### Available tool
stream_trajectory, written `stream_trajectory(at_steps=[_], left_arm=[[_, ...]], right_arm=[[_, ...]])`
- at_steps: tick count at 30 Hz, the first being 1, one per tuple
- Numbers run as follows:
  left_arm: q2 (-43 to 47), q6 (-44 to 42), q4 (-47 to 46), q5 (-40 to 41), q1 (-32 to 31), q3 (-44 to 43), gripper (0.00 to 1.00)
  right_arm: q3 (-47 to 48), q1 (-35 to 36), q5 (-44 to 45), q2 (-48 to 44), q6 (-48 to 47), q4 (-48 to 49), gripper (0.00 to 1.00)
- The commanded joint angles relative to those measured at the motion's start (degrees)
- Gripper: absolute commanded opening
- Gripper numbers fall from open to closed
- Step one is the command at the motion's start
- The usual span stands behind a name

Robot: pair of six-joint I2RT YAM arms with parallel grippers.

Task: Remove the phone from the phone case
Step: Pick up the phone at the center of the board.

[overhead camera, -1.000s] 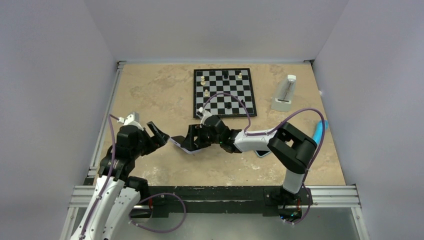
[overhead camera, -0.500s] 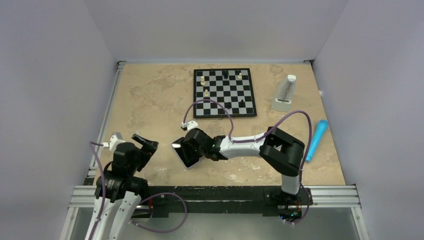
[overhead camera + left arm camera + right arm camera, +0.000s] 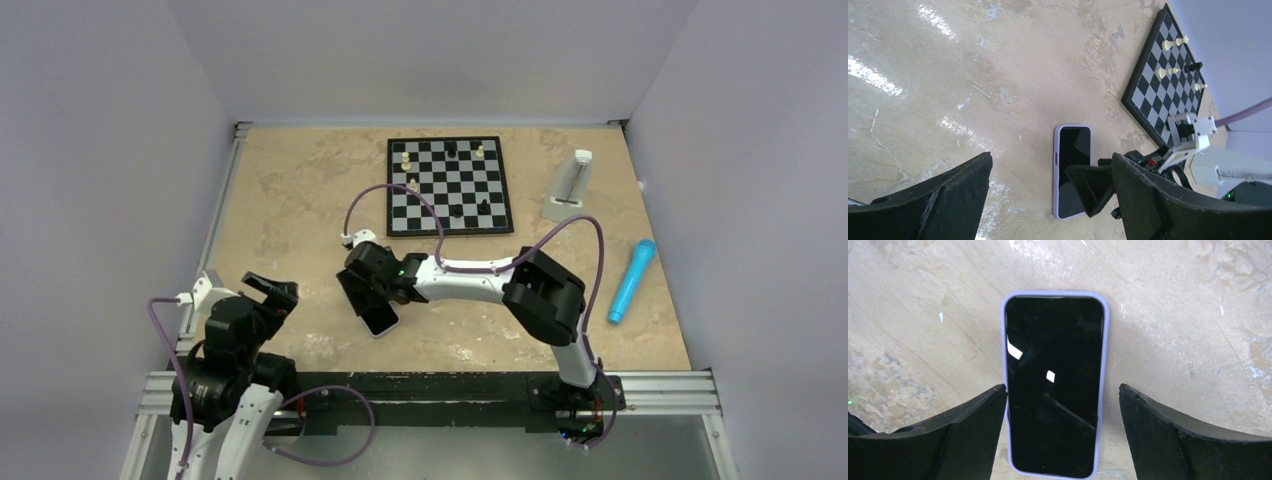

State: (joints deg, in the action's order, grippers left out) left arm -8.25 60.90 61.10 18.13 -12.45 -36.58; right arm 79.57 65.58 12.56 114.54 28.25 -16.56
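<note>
Phone (image 3: 1054, 385), in lilac case (image 3: 1054, 293), flat on table (image 3: 1173, 315) beneath right gripper (image 3: 1062, 390) with jaws spread (left gripper (image 3: 1052, 157) likewise spread, well apart): risk, a clamp squeezing case and phone together, freeing nothing.

The left tool (image 3: 1052, 156) and the right tool (image 3: 1060, 390) both gape wide.

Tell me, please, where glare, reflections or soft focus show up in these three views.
Left wrist: bright glare streaks on the table at the left edge; the chessboard is sharp. Right wrist: the phone screen mirrors small white highlights, its lavender case rim crisp. Top external: even, soft light, no glare, only faint shadows.
</note>
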Motion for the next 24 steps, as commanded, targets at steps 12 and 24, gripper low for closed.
stream_trajectory(at_steps=[12, 24], left_arm=[[-0.06, -3.75, -2.49, -7.68, -0.12, -4.1, 0.95], [-0.33, -6.3, 0.1, -7.34, -0.12, -6.2, 0.95]], right_arm=[[17.17, 0.64, -1.88, 9.9, -0.88, -15.02, 0.85], [21.14, 0.87, 0.99, 19.06, -0.63, -21.77, 0.7]])
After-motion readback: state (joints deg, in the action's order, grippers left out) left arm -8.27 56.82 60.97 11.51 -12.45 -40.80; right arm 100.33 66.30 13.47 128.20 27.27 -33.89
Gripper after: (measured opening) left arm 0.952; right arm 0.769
